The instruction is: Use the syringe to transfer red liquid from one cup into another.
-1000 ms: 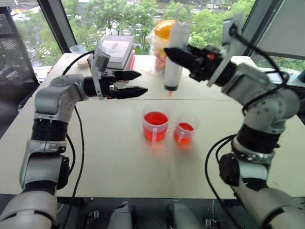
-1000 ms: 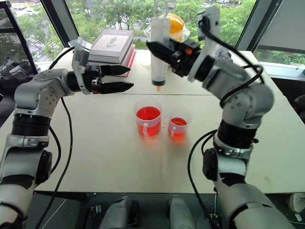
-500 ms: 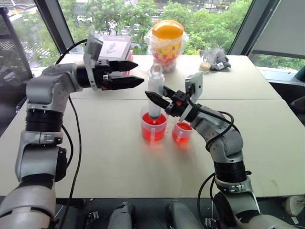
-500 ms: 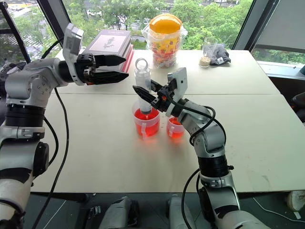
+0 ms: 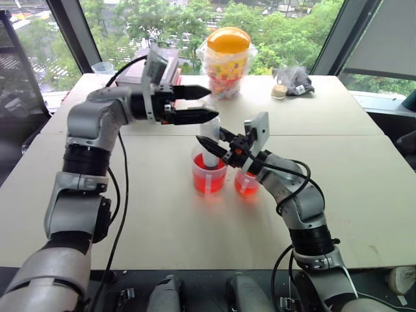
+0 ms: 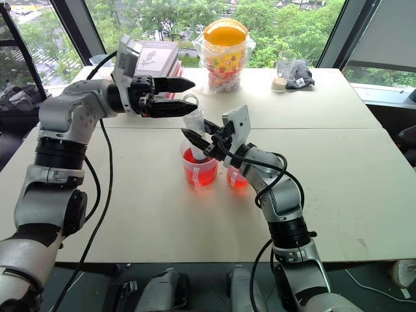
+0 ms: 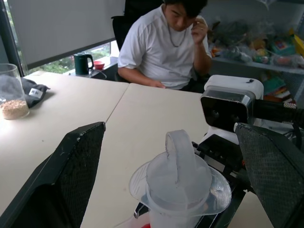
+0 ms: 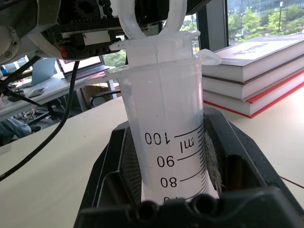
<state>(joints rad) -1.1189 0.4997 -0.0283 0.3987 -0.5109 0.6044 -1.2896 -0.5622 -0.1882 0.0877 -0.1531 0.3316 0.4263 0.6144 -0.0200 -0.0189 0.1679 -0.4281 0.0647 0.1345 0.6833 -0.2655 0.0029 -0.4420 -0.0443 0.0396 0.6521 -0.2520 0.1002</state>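
1. Currently we hold the syringe (image 6: 195,133) upright in our right gripper (image 6: 207,144), whose jaws pinch its clear barrel on both sides; its lower end stands inside the taller cup (image 6: 198,170), in the red liquid (image 6: 203,174).
2. Both cups sit near the middle of the desk (image 6: 364,162), with the shorter cup (image 6: 238,177) just beside the taller one, toward the desk's right edge.
3. Our left gripper (image 6: 188,96) hangs level above the syringe's top with jaws spread wide and holding nothing; from the left wrist, the plunger ring (image 7: 179,151) sits between the two fingers (image 7: 76,164) but apart from them.
4. We judge the barrel stiff, light and smooth, so it may slip or tilt under a pull; the pinch on the barrel wall below the flange looks like the right hold.
5. The plunger ring seems the natural place for the left jaws to take, pulling straight along the barrel.
6. A tipped cup would spill thin, watery liquid across the desk, so we favour gentle force.
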